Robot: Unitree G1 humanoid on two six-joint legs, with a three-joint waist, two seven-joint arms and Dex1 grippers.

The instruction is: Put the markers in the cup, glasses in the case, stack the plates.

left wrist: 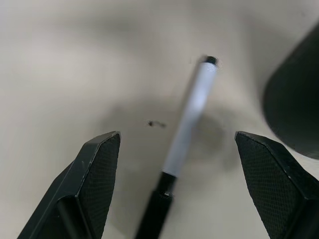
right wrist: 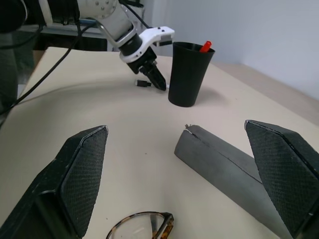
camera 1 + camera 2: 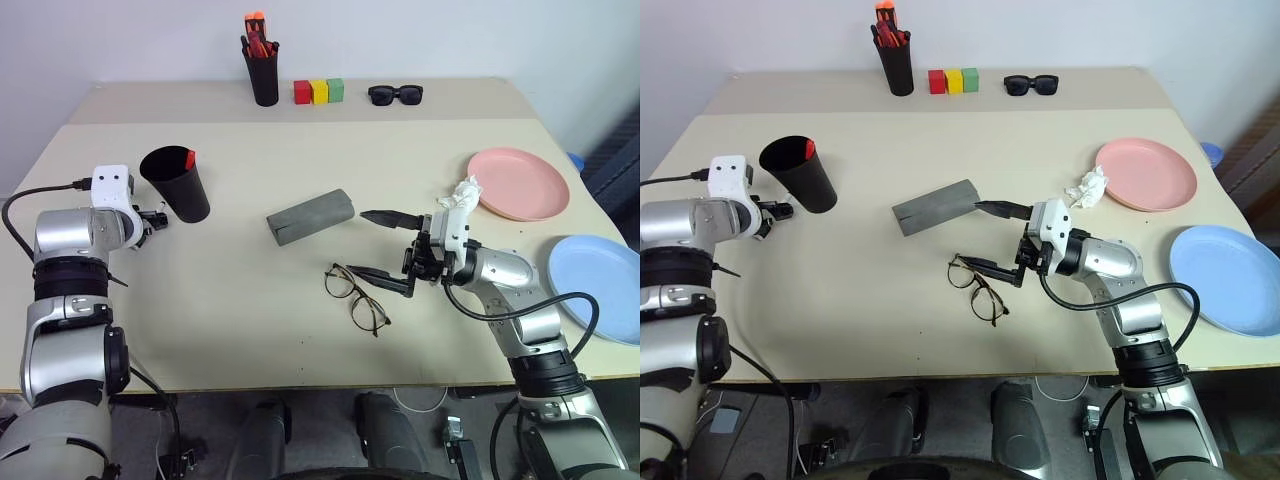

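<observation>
surface: beige table [image 3: 250,310] against white wall [image 3: 120,40]; left end effector [image 1: 177,186] and right end effector [image 3: 385,245]: both agape, empty

Open table [image 3: 230,300] lies between cup [image 3: 178,183] and case [image 3: 310,216]; nothing stands between.

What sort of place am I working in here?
Likely an office or lab test bench, not a home: a plain beige table against a bare white wall, with a pen holder and coloured blocks lined up at the back like props.

beige table [image 3: 240,300], glasses [image 3: 357,296], case [image 3: 310,216], plates [image 3: 518,183]
</observation>
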